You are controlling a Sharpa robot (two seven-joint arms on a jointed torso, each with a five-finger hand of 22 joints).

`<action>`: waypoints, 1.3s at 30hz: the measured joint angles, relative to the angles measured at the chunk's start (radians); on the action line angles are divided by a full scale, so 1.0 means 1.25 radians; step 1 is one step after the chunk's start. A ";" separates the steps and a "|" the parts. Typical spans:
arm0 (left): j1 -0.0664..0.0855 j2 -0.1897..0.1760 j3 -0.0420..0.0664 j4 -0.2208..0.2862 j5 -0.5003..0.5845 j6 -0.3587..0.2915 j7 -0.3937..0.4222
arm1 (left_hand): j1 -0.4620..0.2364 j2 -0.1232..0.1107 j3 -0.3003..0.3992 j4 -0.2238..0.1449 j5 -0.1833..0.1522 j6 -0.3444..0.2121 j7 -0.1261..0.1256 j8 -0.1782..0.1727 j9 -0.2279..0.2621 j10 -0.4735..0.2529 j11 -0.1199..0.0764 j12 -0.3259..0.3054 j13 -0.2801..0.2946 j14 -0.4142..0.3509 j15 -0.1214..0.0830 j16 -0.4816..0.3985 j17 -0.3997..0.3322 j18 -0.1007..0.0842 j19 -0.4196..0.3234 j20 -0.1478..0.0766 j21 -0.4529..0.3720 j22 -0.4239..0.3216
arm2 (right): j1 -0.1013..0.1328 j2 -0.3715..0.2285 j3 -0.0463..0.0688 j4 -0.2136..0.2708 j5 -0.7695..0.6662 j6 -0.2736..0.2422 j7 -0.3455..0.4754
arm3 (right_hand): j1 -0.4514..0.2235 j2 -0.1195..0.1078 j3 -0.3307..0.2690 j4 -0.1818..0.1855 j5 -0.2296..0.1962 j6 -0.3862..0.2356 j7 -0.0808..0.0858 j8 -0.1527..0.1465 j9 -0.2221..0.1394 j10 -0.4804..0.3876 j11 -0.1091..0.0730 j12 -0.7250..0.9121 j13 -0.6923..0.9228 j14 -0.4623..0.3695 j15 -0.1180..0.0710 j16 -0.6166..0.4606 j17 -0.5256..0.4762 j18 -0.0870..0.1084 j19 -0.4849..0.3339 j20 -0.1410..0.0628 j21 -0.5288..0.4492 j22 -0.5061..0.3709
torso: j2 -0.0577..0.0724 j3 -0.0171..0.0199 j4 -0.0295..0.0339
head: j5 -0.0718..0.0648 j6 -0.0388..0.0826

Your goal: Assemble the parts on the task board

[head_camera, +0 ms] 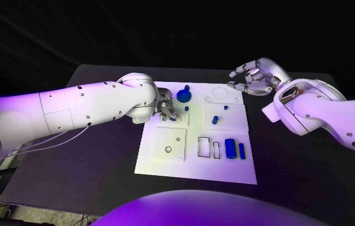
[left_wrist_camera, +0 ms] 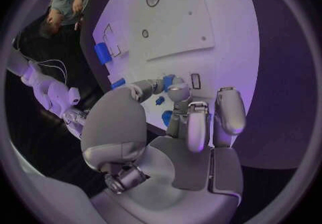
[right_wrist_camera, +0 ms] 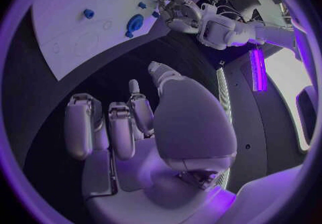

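The white task board (head_camera: 196, 172) lies mid-table. My left hand (head_camera: 164, 108) is low over its left middle and pinches a small blue part (head_camera: 172, 117) between thumb and a finger; the left wrist view shows that part (left_wrist_camera: 168, 80) at the fingertips (left_wrist_camera: 178, 91), next to a small rectangular slot (left_wrist_camera: 195, 80). A round blue part with a knob (head_camera: 184, 95) and a small blue peg (head_camera: 186, 108) lie just beyond the hand. My right hand (head_camera: 255, 78) hovers past the board's far right corner, fingers apart and loosely curled, holding nothing (right_wrist_camera: 127, 127).
Two short blue pegs (head_camera: 215, 119) (head_camera: 225, 107) lie on the board's right half. A thick blue cylinder (head_camera: 231, 148) and a thin blue bar (head_camera: 242, 150) lie near rectangular slots (head_camera: 204, 147). A square inset plate with a hole (head_camera: 169, 144) sits front left.
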 measured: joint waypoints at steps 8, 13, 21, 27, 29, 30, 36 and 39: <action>0.000 0.007 0.000 -0.007 0.001 0.001 -0.003 | -0.036 0.002 0.039 -0.034 -0.038 0.006 -0.006 0.005 0.003 0.008 -0.005 0.004 0.002 0.000 0.000 0.000 0.000 0.000 0.003 -0.003 0.000 0.000 | 0.000 0.000 0.000 0.000 0.000 0.000 0.000 | -0.005 -0.005 0.003 0.003 0.003 0.000 0.000 0.000 0.000 0.000 0.000 -0.002 -0.001 0.000 0.000 0.000 0.000 0.000 0.000 0.000 -0.003 0.000 | 0.000 -0.0001 0.0000 | 0.000 0.000; 0.000 0.011 0.000 -0.013 0.001 0.001 -0.004 | -0.051 0.003 0.042 -0.035 -0.060 0.011 -0.011 0.010 0.000 0.008 -0.005 0.005 0.003 -0.001 -0.005 0.000 0.000 0.000 0.009 -0.003 0.000 0.000 | 0.000 0.000 0.000 0.000 0.001 0.001 0.000 | -0.005 -0.005 0.003 0.003 0.003 0.000 0.000 0.000 0.001 0.000 0.000 -0.002 -0.001 0.000 0.000 0.000 0.000 0.000 -0.002 -0.002 -0.003 0.000 | 0.000 -0.0001 -0.0001 | -0.001 0.000; 0.001 0.016 0.001 -0.019 0.002 0.006 -0.006 | -0.064 0.000 0.067 -0.056 -0.084 0.012 -0.011 0.008 -0.003 0.012 -0.007 0.007 0.003 0.000 -0.006 0.000 0.000 0.000 0.010 -0.004 0.000 0.000 | 0.000 -0.001 0.000 0.000 0.001 0.001 0.000 | -0.008 -0.008 0.003 0.003 0.003 0.000 0.000 0.000 0.001 0.000 0.000 -0.002 -0.002 0.000 0.000 0.000 0.000 0.000 -0.003 -0.003 -0.003 0.000 | 0.000 -0.0001 -0.0004 | -0.003 0.000; 0.001 0.018 0.001 -0.023 0.002 0.011 -0.007 | -0.081 -0.002 0.086 -0.075 -0.120 0.018 -0.014 0.005 -0.008 0.012 -0.007 0.007 0.004 0.000 -0.006 0.000 0.000 0.000 0.011 -0.006 0.000 0.000 | 0.000 -0.002 0.000 0.000 0.001 0.001 0.000 | -0.008 -0.008 0.006 0.006 0.003 0.000 0.000 0.000 0.001 0.000 0.000 -0.002 -0.002 0.000 0.000 0.000 0.000 0.000 -0.003 -0.003 -0.003 0.000 | 0.000 -0.0001 -0.0004 | -0.004 0.000; 0.002 0.018 0.001 -0.024 0.002 0.012 -0.008 | -0.084 -0.005 0.086 -0.075 -0.120 0.019 -0.013 0.004 -0.008 0.012 -0.007 0.007 0.004 0.000 -0.006 0.000 0.000 0.000 0.011 -0.006 0.000 0.000 | 0.000 -0.002 0.000 0.000 0.001 0.001 0.000 | -0.008 -0.008 0.006 0.006 0.003 0.000 0.000 0.000 0.001 0.000 0.000 -0.002 -0.003 0.000 0.000 0.000 0.000 0.000 -0.003 -0.003 -0.003 0.000 | 0.000 0.0002 -0.0004 | -0.005 0.000; 0.002 0.018 0.001 -0.024 0.002 0.013 -0.008 | -0.084 -0.005 0.086 -0.075 -0.124 0.019 -0.013 0.004 -0.008 0.012 -0.007 0.007 0.004 0.000 -0.006 0.000 0.000 0.000 0.011 -0.006 0.000 0.000 | 0.000 -0.002 0.000 0.000 0.001 0.001 0.001 | -0.008 -0.008 0.006 0.006 0.003 0.000 0.000 0.000 0.001 0.000 0.000 -0.002 -0.003 0.000 0.000 0.000 0.000 0.000 -0.003 -0.003 -0.003 0.000 | 0.000 0.0002 -0.0004 | -0.005 0.000; 0.002 0.019 0.002 -0.025 0.002 0.016 -0.008 | -0.091 -0.006 0.086 -0.075 -0.135 0.022 -0.015 0.004 -0.010 0.012 -0.007 0.007 0.004 0.000 -0.006 0.000 0.000 0.000 0.011 -0.006 -0.003 0.000 | 0.000 -0.002 0.000 0.000 0.002 0.002 0.001 | -0.008 -0.008 0.006 0.006 0.003 0.000 0.000 0.000 0.001 -0.003 0.003 -0.002 -0.004 0.000 0.000 0.000 0.000 0.000 -0.003 -0.003 -0.006 0.000 | 0.000 0.0002 -0.0002 | -0.006 0.000; 0.002 0.020 0.002 -0.026 0.002 0.018 -0.009 | -0.094 -0.003 0.088 -0.073 -0.145 0.022 -0.015 0.005 -0.012 0.012 -0.007 0.007 0.005 0.000 -0.006 0.000 0.000 0.000 0.011 -0.006 -0.003 0.000 | 0.000 -0.002 0.000 0.000 0.002 0.002 0.001 | -0.010 -0.010 0.006 0.006 0.003 0.000 0.000 0.000 0.002 -0.003 0.003 -0.006 -0.006 0.000 0.000 0.000 0.000 0.000 -0.003 -0.003 -0.006 0.000 | 0.000 0.0002 -0.0002 | -0.006 0.000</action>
